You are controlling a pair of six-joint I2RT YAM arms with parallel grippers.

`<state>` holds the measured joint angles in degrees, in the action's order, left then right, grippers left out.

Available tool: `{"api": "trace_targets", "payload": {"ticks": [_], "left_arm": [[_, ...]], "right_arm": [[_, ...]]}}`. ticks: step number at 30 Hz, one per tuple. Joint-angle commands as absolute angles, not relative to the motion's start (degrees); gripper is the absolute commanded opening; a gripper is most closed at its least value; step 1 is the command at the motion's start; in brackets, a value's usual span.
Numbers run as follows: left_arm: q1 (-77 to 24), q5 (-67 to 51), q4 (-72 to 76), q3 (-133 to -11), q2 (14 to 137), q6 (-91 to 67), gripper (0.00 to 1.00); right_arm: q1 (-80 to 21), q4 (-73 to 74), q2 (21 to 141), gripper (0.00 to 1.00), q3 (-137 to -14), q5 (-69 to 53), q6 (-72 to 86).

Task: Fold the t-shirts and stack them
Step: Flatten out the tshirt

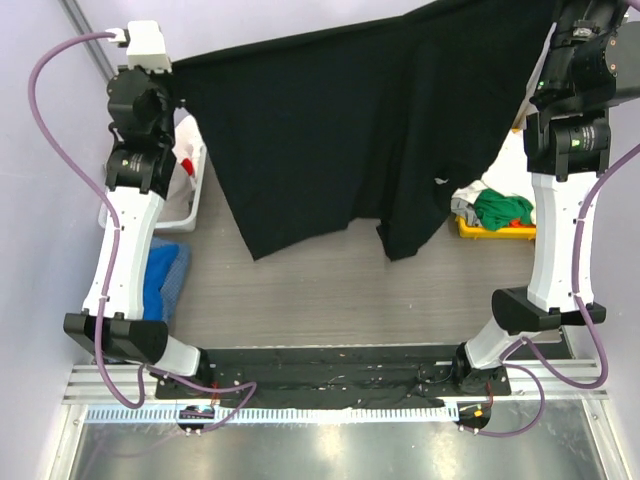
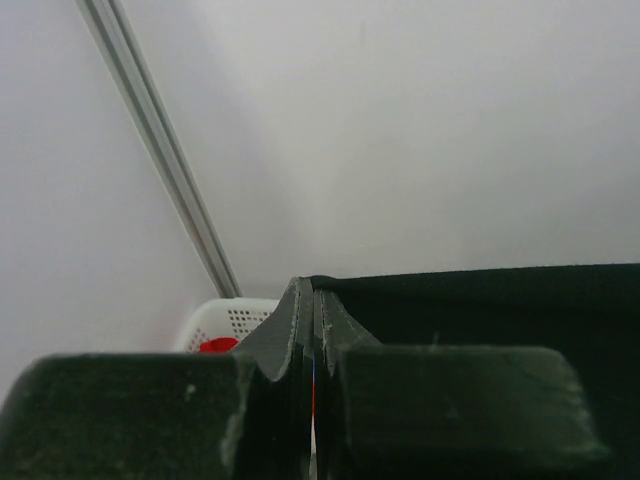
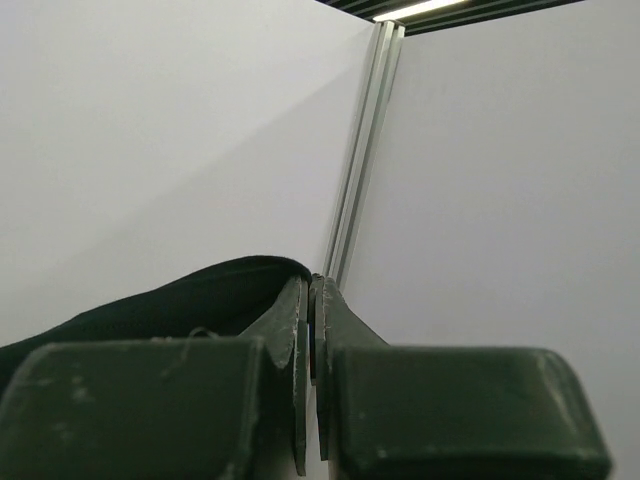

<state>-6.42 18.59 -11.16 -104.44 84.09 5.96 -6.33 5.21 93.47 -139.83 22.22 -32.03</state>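
A large black t-shirt hangs spread in the air between both arms, its lower edge dangling just above the table. My left gripper is shut on its left top corner; the black cloth runs off to the right of the fingers. My right gripper is shut on the right top corner; the black cloth drapes to the left of it. In the top view the left gripper is at the upper left and the right gripper at the upper right. A green t-shirt lies in a yellow bin.
A white perforated basket with something red stands at the left, also in the left wrist view. Blue cloth lies beside the left arm. The yellow bin stands at the right. Purple cables hang by both arms.
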Motion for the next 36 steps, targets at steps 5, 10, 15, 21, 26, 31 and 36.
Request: {"api": "trace_targets", "payload": {"ticks": [5,10,15,21,26,31,36], "left_arm": [[-5.19,25.57,-7.73,-107.38,86.91,8.26,0.0],[-5.1,29.52,-10.01,-117.75,98.77,10.28,0.0],[-4.92,33.83,-11.43,-132.53,108.8,9.76,0.0],[-4.83,34.37,-11.16,-134.03,107.67,6.42,0.0],[-4.83,32.18,-10.37,-128.33,102.32,6.24,0.0],[-4.92,30.41,-7.74,-116.03,95.72,5.89,0.0],[-4.92,29.01,-6.24,-105.14,88.78,5.89,0.0]], "right_arm": [[-5.19,-3.78,94.13,0.01,-140.63,26.63,-37.26],[-5.1,-6.24,99.66,0.01,-143.42,28.65,-40.51],[-5.01,-9.56,107.74,0.01,-149.32,30.84,-42.71],[-5.01,-16.34,107.5,0.01,-148.98,30.68,-41.5],[-5.01,-23.45,103.1,0.01,-143.27,26.46,-38.41],[-5.01,-23.39,98.62,0.01,-140.63,24.87,-33.84],[-5.01,-22.5,92.83,0.01,-132.82,24.7,-32.61]]}}
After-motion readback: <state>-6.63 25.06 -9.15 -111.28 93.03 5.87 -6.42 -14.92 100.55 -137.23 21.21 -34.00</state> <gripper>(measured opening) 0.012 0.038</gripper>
